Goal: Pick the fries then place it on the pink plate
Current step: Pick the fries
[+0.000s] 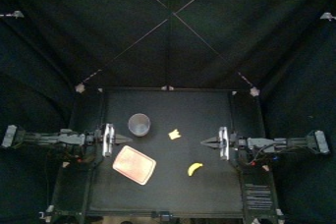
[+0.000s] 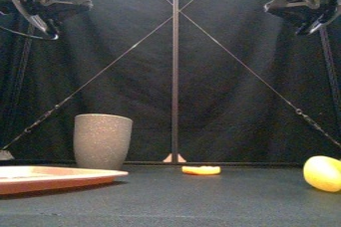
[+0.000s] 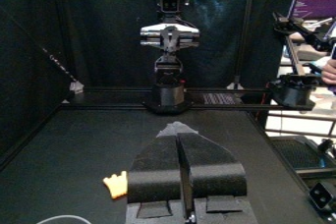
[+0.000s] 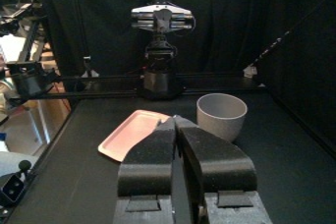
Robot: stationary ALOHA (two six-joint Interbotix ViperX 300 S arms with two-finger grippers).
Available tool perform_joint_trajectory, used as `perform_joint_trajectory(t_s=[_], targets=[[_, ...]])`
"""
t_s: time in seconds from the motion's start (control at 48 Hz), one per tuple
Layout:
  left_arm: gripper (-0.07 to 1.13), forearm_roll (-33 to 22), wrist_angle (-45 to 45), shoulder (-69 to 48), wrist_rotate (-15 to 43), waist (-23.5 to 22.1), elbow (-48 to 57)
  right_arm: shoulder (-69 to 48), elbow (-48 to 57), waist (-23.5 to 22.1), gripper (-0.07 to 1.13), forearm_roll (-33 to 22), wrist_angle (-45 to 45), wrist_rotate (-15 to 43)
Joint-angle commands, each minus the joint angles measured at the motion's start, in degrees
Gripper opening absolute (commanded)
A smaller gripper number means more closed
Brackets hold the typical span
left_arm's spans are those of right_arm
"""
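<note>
Lying on the black worktop (image 1: 203, 105), the fries (image 1: 175, 134) were a small yellow toy near the middle, a little toward the back. They lay alone, apart from both arms. The tall grey cup (image 1: 140, 123) stood near them on the left, with a gap in between. The pink plate (image 1: 134, 163) lay flat closer to the front, on the left side, well apart from the fries. Another yellow toy (image 1: 195, 168) lay near the front, to the right of the plate.

One arm came in from the left side and one from the right side. Both were held up above the worktop, near its side edges, and the fries were between them.

The left fingers (image 3: 164, 164) were shut tight, with only a thin line showing between them. They held nothing and touched nothing. The fries lay on the worktop down beside them, not touching.

The right fingers (image 4: 157, 154) were shut tight in the same way. They held nothing too. They pointed across the worktop toward the pink plate and the grey cup.

From the front edge, the fries looked low and flat, between the grey cup and the other yellow toy.
</note>
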Motion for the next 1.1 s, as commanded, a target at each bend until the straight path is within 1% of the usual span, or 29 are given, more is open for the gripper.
perform_joint_trajectory(t_s=[0.021, 0.125, 0.333, 0.417, 0.458, 0.521, 0.583, 0.604, 0.729, 0.75, 0.833, 0.854, 0.896, 1.0, 1.104], targets=[[0.00, 0.79, -0.09, 0.53, 0.00, 0.00, -1.41, 2.46, -0.79, -0.35, 0.00, -0.09, -0.26, 0.26], [-0.02, 1.67, -0.09, 0.53, 0.00, 0.00, -1.67, 7.03, -2.11, -3.25, 0.01, -0.88, -0.53, -0.18], [-0.01, 2.37, -0.62, 0.53, 0.00, 0.35, -1.85, 17.93, -5.80, -12.04, 0.01, -4.66, 0.09, 0.53], [-0.01, 2.29, -0.62, 0.53, 0.00, 0.79, -1.76, 21.62, -7.65, -13.54, 0.03, -5.27, 1.05, 0.53], [-0.01, 2.29, -0.62, 0.53, -0.09, 0.97, -1.76, 23.73, -8.79, -13.62, 0.07, -5.36, 2.20, 0.53], [-0.01, 2.20, -0.62, 0.53, -0.09, 0.97, -1.67, 25.93, -10.37, -13.62, 0.16, -5.45, 3.96, 0.53], [-0.01, 2.20, -0.62, 0.53, -0.09, 0.97, -1.76, 27.86, -11.78, -13.36, 0.29, -5.01, 5.89, 0.70], [-0.01, 2.11, -0.62, 0.53, -0.09, 0.97, -1.76, 28.74, -12.39, -13.18, 0.38, -4.75, 6.59, 0.79], [-0.01, 2.11, -0.62, 0.53, -0.09, 0.97, -1.67, 31.82, -14.59, -12.66, 0.76, -2.37, 7.03, 1.58], [-0.01, 2.11, -0.62, 0.53, -0.09, 0.97, -1.58, 32.43, -15.21, -12.66, 0.86, -1.58, 6.86, 1.58], [-0.01, 2.20, -0.62, 0.44, -0.09, 1.05, -1.58, 34.45, -16.44, -12.92, 1.06, -0.35, 5.10, 1.49], [-0.01, 2.11, -0.62, 0.53, -0.09, 1.05, -1.49, 34.98, -16.79, -12.92, 1.08, -0.18, 4.39, 1.49], [-0.01, 2.11, -0.62, 0.53, -0.09, 1.05, -1.49, 35.77, -17.14, -13.10, 1.09, -0.09, 2.81, 1.32], [-0.01, 2.11, -0.62, 0.53, -0.09, 1.05, -1.32, 38.50, -18.37, -14.41, 1.05, 0.00, -1.23, 1.41], [-0.01, 2.11, -0.62, 0.44, -0.09, 1.41, -0.97, 41.22, -19.51, -14.33, 1.05, 0.70, -1.32, 1.67]])
